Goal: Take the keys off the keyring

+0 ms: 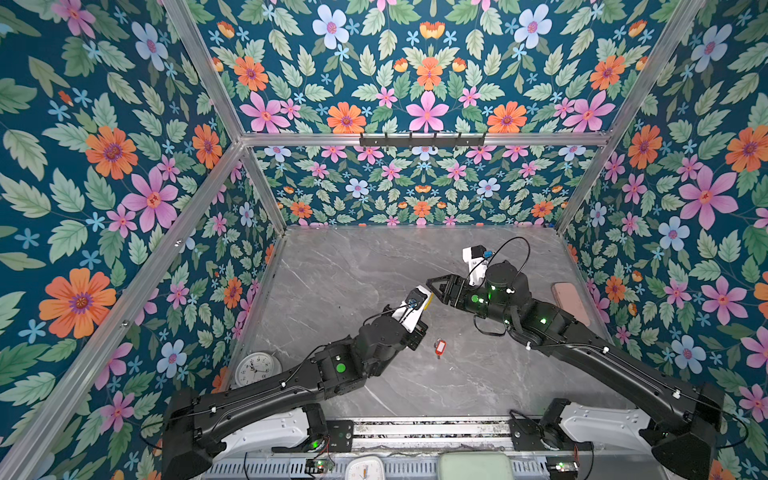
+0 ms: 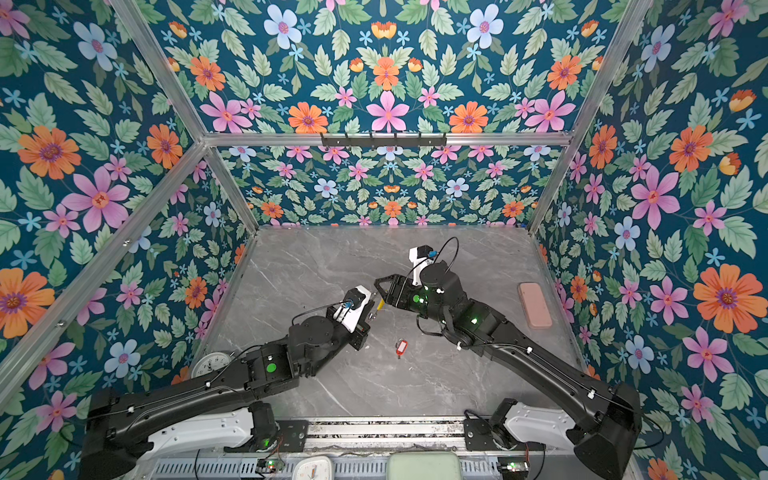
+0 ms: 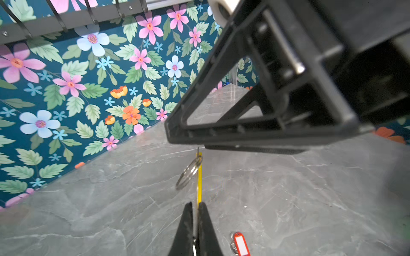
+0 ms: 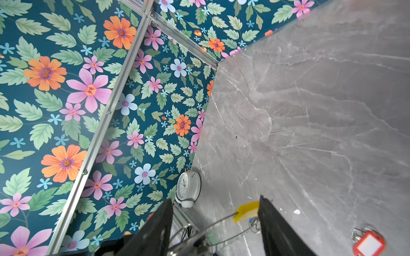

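Top views both take in the grey marble-patterned table [image 1: 332, 270], with the two black arms meeting above its middle.

The left gripper [image 3: 195, 205] is pinched tight on the thin dark grey wire keyring [image 3: 199, 177], gripping it by its bare wire and holding it edge-up, clear of the table. The right gripper [image 4: 214, 202] stands half wide, one jaw on each side of the hoop's wire and the yellow section [image 4: 246, 210]. From the right wrist view it clamps nothing. Whether a jaw brushes the hoop I cannot tell.

The small silver key with the red plastic tag [image 1: 439, 347] lies flat on the table, near the left arm and well apart from the hoop, so I judge that key done. A bare silver split loop [image 3: 188, 172] hangs on the hoop beside the yellow part. I cannot pick out a blue-tagged key with any certainty.

To my eye the second key is the step in hand. Next, the right claw must find that key or its loop, close on it alone, and draw it along the wire to the hoop's opening while the left keeps the hoop steady.
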### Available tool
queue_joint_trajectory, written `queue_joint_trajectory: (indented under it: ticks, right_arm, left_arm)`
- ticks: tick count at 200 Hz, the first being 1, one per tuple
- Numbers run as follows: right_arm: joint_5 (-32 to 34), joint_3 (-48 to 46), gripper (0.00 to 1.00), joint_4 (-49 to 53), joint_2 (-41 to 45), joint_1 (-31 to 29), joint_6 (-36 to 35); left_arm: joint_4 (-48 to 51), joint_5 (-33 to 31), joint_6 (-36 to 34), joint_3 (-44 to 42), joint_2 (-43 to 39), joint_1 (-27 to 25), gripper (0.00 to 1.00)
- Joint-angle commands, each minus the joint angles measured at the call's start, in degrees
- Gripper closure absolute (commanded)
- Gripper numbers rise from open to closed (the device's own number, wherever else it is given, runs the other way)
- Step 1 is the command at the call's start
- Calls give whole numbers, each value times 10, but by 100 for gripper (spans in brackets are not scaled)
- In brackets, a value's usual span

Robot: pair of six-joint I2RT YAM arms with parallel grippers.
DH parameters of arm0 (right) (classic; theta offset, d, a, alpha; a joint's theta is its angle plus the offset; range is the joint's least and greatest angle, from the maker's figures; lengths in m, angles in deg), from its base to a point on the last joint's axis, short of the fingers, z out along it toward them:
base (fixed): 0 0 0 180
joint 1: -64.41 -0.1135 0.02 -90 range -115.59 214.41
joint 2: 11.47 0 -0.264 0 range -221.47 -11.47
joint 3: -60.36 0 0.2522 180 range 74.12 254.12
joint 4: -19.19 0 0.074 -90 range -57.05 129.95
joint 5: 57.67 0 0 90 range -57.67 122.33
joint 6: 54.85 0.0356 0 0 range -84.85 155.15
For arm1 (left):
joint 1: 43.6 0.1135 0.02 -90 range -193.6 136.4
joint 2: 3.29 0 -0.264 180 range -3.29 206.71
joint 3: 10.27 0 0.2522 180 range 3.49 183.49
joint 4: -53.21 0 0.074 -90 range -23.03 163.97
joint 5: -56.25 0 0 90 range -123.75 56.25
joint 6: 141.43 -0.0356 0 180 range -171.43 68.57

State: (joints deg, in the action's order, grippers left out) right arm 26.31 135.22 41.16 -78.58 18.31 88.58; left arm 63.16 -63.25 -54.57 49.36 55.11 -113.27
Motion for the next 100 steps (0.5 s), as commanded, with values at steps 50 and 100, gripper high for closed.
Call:
queue_joint_trajectory:
  ticks: [50,100]
  right_arm:
    - [-34,-11,50,-45,-20,-6,60]
    - [-43,-14,51,-49,-20,-6,66]
  left_arm:
    - [-71,-142,-92,3,56,-50,100]
    - [-83,-184,-133,12,85,-65,100]
